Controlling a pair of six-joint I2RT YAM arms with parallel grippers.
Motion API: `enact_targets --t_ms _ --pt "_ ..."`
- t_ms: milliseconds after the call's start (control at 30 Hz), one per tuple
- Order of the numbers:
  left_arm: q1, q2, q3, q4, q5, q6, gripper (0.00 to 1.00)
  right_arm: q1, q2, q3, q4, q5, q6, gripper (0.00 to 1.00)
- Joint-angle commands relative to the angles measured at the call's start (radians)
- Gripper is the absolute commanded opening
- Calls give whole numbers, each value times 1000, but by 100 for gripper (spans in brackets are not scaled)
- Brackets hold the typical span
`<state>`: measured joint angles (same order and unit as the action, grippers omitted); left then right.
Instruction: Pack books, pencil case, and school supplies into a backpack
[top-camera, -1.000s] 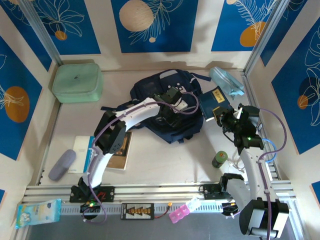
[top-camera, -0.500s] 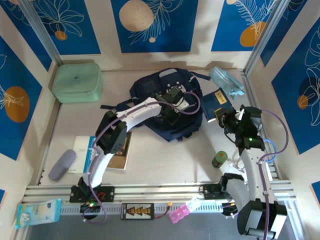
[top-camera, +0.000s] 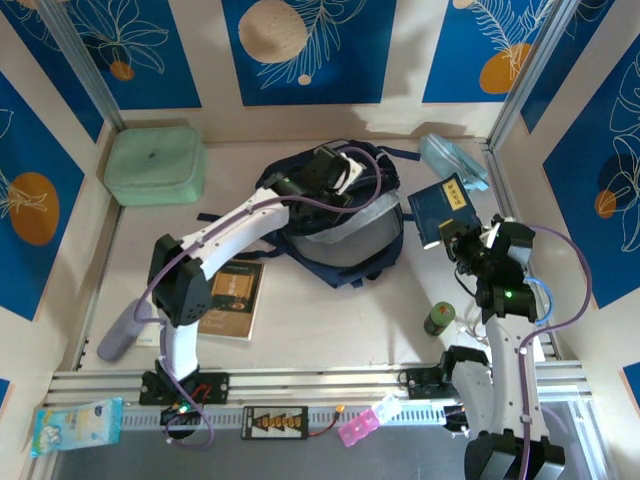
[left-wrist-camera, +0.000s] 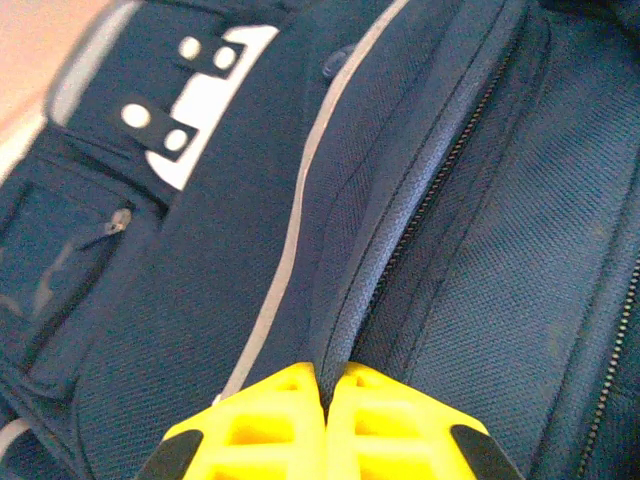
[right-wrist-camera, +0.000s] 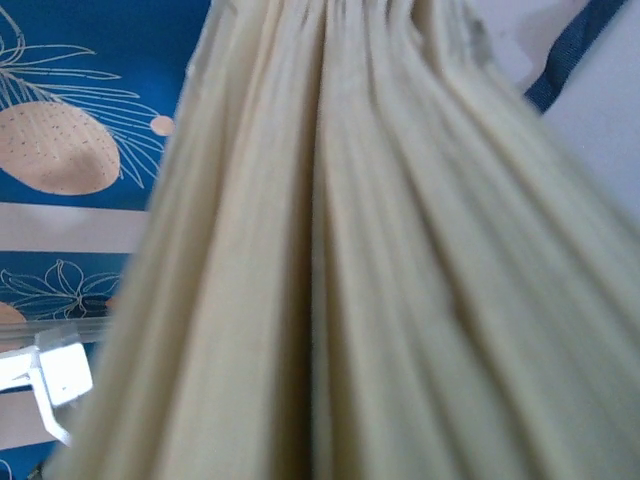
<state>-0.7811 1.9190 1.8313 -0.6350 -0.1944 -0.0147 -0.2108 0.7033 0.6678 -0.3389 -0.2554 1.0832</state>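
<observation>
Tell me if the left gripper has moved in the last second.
Yes: left gripper, shut on the backpack, shifted toward the back wall and slightly toward the mint-green case.

Bright, even overhead light, soft shadows.
Just ahead of my left claw (left-wrist-camera: 325, 392) the backpack (left-wrist-camera: 440, 250) weave is crisp; the book (right-wrist-camera: 330, 260) in my right claw (top-camera: 461, 243) blurs, too close.

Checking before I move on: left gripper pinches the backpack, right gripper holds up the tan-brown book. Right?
No. The right gripper holds up the navy book; the tan-brown book lies flat near the left arm, as the top external view shows. The left gripper does pinch the backpack.
</observation>
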Motion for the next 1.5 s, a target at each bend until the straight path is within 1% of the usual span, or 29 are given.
enact_targets --t_ms 0,100,167,233,333,433,600,667,733,800,900,1100,1133,1200,1267,1333,1400,1467 --pt "22 -62 10 98 -40 -75 0 2 5 26 -26 -32 -36 11" --pt "24 -56 55 97 -28 -92 0 19 5 23 -38 -51 -40 12" --pt "26 -50 78 90 -40 -109 0 45 6 17 -42 -54 -31 11" --pt "34 -38 103 78 -52 -133 0 83 6 6 -41 -44 -15 11" --pt "49 -25 119 66 -27 -168 0 168 18 -28 5 -10 36 11" --pt "57 -20 119 76 -2 -172 0 271 89 -56 138 -2 115 12" --pt "78 -15 152 58 69 -183 0 442 273 17 303 56 148 11" --pt "90 -11 171 45 106 -194 0 484 340 40 361 82 164 11" --pt "106 -8 185 42 160 -204 0 505 403 50 443 94 184 11" --pt "121 5 213 32 235 -206 0 532 459 55 529 130 199 10" --pt "132 25 251 12 297 -198 0 566 535 75 611 182 203 11" --pt "135 41 272 14 349 -173 0 599 710 139 702 227 212 10" --pt "136 41 273 16 359 -175 0 604 735 146 710 247 213 10" --pt "147 46 271 29 418 -193 0 626 784 154 736 318 200 10" --pt "160 52 270 37 449 -217 0 636 838 170 744 352 202 10" --pt "170 56 270 37 470 -228 0 635 902 190 766 335 212 10" --pt "176 58 270 33 489 -228 0 630 969 212 843 279 203 11" --pt "178 56 270 32 496 -225 0 630 1010 235 873 254 200 11"
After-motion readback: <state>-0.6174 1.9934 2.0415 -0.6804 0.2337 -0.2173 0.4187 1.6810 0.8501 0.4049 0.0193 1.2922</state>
